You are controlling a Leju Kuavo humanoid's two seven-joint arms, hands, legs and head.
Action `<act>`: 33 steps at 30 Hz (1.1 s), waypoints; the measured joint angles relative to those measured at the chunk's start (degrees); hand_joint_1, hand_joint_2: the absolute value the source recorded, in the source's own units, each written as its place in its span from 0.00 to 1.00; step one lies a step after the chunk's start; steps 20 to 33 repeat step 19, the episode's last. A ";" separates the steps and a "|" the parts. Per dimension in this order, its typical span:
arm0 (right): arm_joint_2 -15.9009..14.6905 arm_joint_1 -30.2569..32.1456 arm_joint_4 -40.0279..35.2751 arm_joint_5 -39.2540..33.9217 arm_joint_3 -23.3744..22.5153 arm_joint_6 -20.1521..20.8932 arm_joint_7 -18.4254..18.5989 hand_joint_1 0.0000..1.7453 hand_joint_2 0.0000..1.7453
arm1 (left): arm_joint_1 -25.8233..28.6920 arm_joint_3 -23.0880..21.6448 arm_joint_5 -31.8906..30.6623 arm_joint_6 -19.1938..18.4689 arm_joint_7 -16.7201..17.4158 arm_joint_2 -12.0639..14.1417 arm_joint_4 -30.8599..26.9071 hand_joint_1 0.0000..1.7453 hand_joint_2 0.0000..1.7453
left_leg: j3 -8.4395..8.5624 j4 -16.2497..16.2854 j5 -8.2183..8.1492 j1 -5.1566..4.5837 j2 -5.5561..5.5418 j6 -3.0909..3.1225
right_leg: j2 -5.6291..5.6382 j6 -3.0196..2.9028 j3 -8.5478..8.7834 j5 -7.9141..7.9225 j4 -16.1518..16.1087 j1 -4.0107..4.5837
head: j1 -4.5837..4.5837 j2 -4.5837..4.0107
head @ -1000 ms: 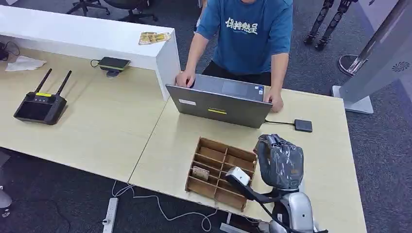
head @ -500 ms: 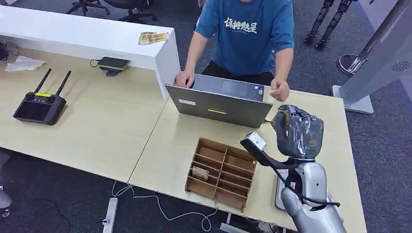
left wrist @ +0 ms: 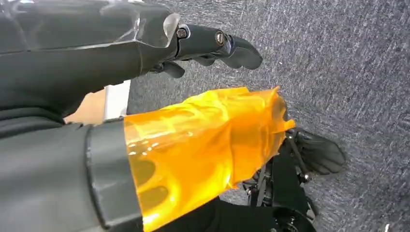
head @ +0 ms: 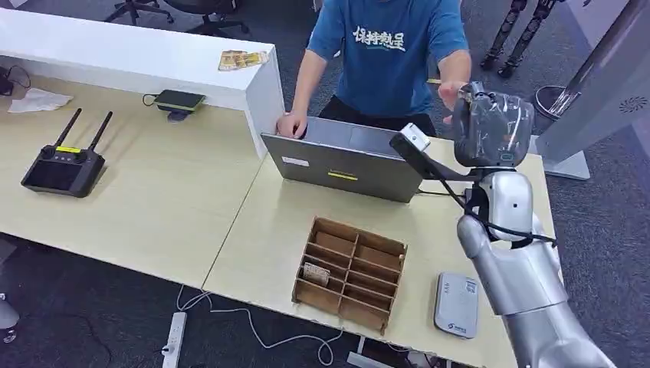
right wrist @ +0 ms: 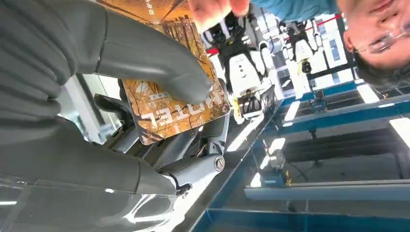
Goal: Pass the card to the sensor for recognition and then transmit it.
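Right hand (head: 490, 126) raised, thumb pinning card (right wrist: 169, 104)

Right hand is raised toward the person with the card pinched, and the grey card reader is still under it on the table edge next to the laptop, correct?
Not quite. The right hand does hold the card up toward the person, but the grey card reader lies at the table's near edge beside the wooden organizer, away from the laptop. The head view shows this.

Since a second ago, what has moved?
The right hand rose from over the sensor toward the person, holding the card. The person's hand left the laptop to meet it. The tray stayed put.
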 joint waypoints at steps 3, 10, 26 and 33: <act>0.46 -2.86 2.99 1.49 0.00 0.24 0.94 1.00 1.00 | -0.01 -0.37 -0.57 -0.04 0.15 0.07 0.00 0.00 0.00 | 0.00 0.00 0.00 0.00 -0.01 0.00 | -0.01 0.00 0.00 0.00 0.00 0.00 | 0.02 0.00; 1.64 -7.55 8.63 3.32 0.07 0.55 2.25 1.00 1.00 | -0.01 -1.07 -0.81 -0.17 0.52 0.22 0.00 0.00 0.00 | 0.00 0.00 0.00 0.00 0.00 0.00 | -0.01 0.00 0.00 0.00 0.00 0.00 | 0.00 0.00; 2.91 -9.85 13.33 3.96 0.15 0.66 3.23 1.00 1.00 | 0.00 -1.44 -0.96 -0.22 0.98 0.26 0.00 0.00 0.00 | 0.00 0.00 0.00 0.00 -0.01 0.00 | -0.01 0.00 0.00 0.00 0.00 0.00 | 0.00 0.00; 2.91 -9.85 13.33 3.96 0.15 0.66 3.23 1.00 1.00 | 0.00 -1.44 -0.96 -0.22 0.98 0.26 0.00 0.00 0.00 | 0.00 0.00 0.00 0.00 -0.01 0.00 | -0.01 0.00 0.00 0.00 0.00 0.00 | 0.00 0.00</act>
